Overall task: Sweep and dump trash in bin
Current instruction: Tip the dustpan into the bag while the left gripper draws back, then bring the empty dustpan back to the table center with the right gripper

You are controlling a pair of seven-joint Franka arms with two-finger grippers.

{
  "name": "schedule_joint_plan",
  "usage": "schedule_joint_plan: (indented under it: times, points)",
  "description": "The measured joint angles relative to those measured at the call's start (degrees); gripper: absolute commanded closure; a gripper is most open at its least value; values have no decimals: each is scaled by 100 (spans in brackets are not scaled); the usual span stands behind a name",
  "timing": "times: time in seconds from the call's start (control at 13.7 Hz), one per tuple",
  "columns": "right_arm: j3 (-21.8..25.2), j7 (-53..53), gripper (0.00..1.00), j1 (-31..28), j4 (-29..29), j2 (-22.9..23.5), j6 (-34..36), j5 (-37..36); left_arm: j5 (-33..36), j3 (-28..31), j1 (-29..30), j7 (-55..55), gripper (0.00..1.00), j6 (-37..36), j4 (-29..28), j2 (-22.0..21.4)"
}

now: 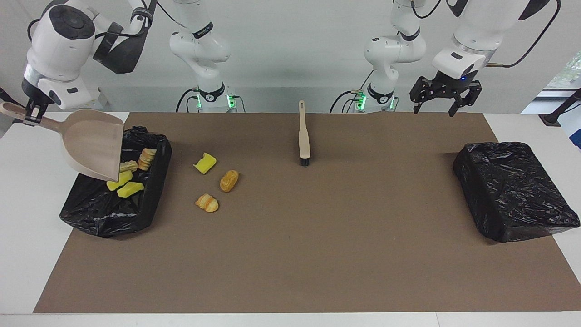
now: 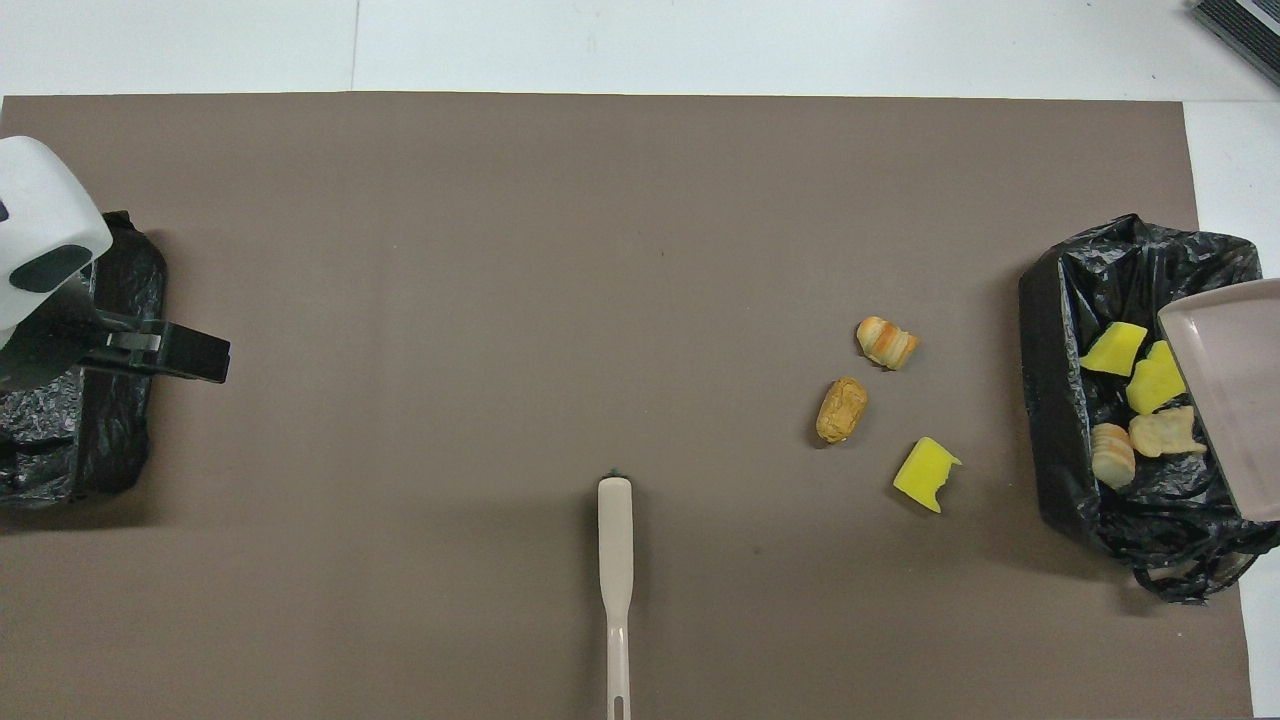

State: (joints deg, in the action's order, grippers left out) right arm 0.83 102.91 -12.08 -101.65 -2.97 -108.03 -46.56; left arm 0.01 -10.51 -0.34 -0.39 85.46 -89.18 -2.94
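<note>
I hold the beige plastic dustpan by its handle in my right gripper, fingers clamped on it, and I have it tipped steeply mouth-down over the black-bagged bin at the right arm's end of the table, so whatever it carries slides into the bag rather than onto the brown mat. Four pieces of the trash lie inside that bin: two yellow sponge chunks and two pale bread pieces, just under the pan's lip. Three pieces remain on the mat beside the bin, toward the table's middle: a yellow sponge chunk, a golden-brown bread roll and a striped pastry piece, grouped closely, which I judge makes one more sweep enough. The beige black-bristled brush lies flat on the mat at mid-table, handle toward the robots, within reach of either arm. My left gripper waits raised with its fingers spread and empty, up over the edge of the mat near a second black-bagged bin, keeping clear of the dumping.
</note>
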Motion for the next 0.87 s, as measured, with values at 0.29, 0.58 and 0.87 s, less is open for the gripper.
schedule_joint_plan:
  times: [0.29, 0.58, 0.87]
  points:
    - [-128, -445, 100, 0, 58, 2, 5, 788, 83, 74, 1, 226, 0, -1, 5, 0]
    - [-150, -1466, 100, 58, 56, 2, 408, 1660, 84, 269, -48, 393, 0, -38, 13, 5]
    - [-173, -2842, 100, 353, -51, 5, 710, 2527, 83, 1052, -611, 456, 0, -56, 115, 10]
